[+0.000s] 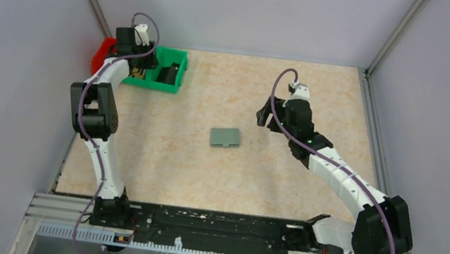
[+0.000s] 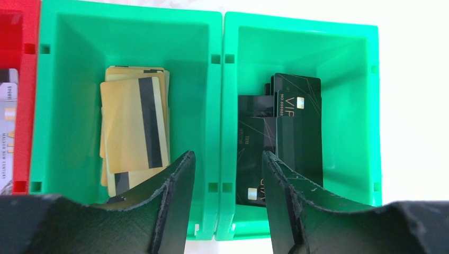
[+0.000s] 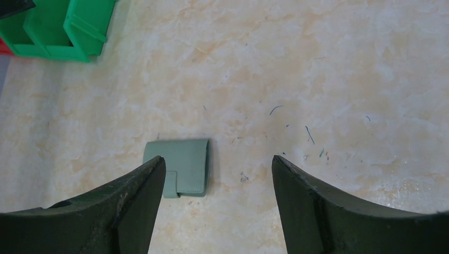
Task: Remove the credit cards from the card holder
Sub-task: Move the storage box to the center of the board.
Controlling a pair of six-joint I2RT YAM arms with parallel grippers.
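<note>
The grey-green card holder lies folded shut on the table's middle, its tab fastened; whatever is inside is hidden. My right gripper hangs open well above the table, with the card holder below near its left finger. My left gripper is open and empty over the wall between two green bins. Black credit cards lie in the right green bin and gold cards in the left green bin. From above, the left gripper is at the bins and the right gripper is right of the holder.
A red bin holding a pale card stands left of the green bins at the table's far left corner. Grey walls enclose the table on three sides.
</note>
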